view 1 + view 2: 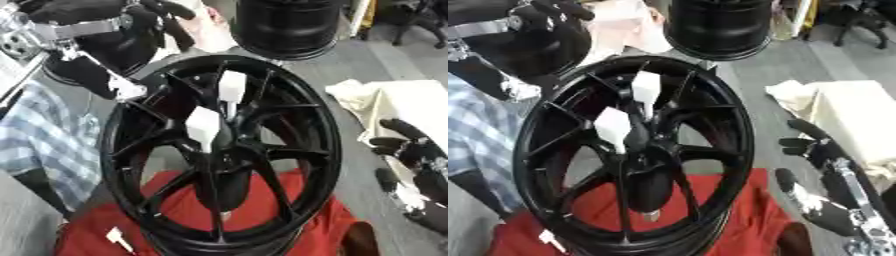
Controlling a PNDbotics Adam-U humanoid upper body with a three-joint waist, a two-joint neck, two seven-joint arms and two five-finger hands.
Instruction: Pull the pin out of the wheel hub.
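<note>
Fingers point(798, 145) of the right hand point(833, 165) spread apart and hold nothing, beside the rim at lower right; the right eye view shows its silver forearm, which the left eye view crops. Red cloth point(262, 210) lies under the black wheel hub point(219, 150), which lies flat at centre. Two white pieces point(203, 127), possibly the pin, sit near its middle. Left hand point(114, 82) hovers above the upper-left rim; whether its fingers are apart or clamped cannot be told. Black cylinder point(719, 27) stands behind.
</note>
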